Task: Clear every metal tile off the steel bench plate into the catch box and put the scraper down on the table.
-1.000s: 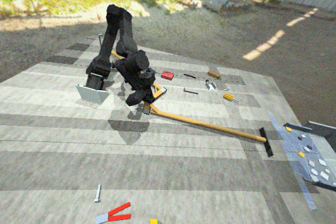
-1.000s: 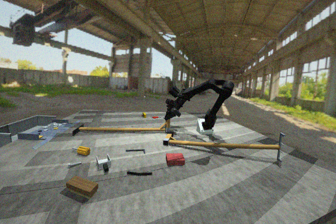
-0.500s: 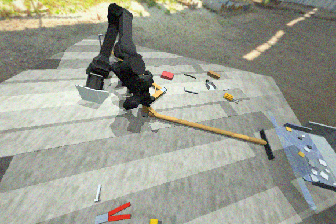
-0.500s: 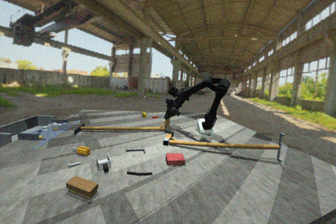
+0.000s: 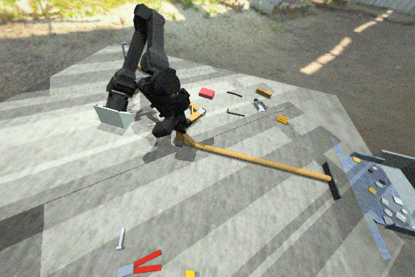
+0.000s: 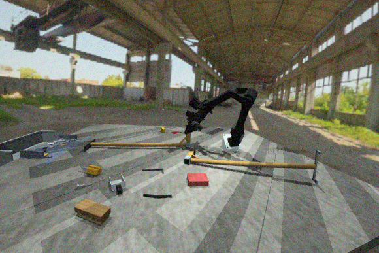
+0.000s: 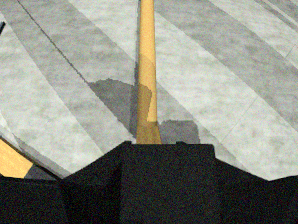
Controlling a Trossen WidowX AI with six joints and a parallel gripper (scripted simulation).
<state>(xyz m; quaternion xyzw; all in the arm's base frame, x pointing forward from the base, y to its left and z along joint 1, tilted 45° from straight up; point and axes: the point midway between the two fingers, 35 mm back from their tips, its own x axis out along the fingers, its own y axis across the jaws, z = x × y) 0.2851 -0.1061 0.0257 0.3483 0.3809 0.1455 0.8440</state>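
Note:
My gripper (image 5: 181, 132) (image 6: 187, 131) is shut on the upright wooden grip of the long scraper. The scraper's handle (image 5: 262, 162) (image 6: 137, 144) (image 7: 146, 60) runs low over the table toward the plate. Its dark blade (image 5: 330, 182) (image 6: 87, 145) stands just short of the plate's near edge; whether it touches the table I cannot tell. Several pale, dark and yellow metal tiles (image 5: 372, 190) (image 6: 46, 154) lie on the bluish steel bench plate (image 5: 358, 180), between dark side rails. The grey catch box (image 5: 401, 163) (image 6: 21, 141) is at its far end. The fingertips are hidden in the wrist view.
A second wooden-handled tool (image 6: 251, 163) with a thin upright end lies beside the arm. A red block (image 5: 207, 93) (image 6: 197, 180), a brown block (image 5: 264, 92) (image 6: 93, 211), a yellow-handled screwdriver (image 5: 282, 119) (image 6: 93, 170) and red-handled pliers (image 5: 147, 270) lie around.

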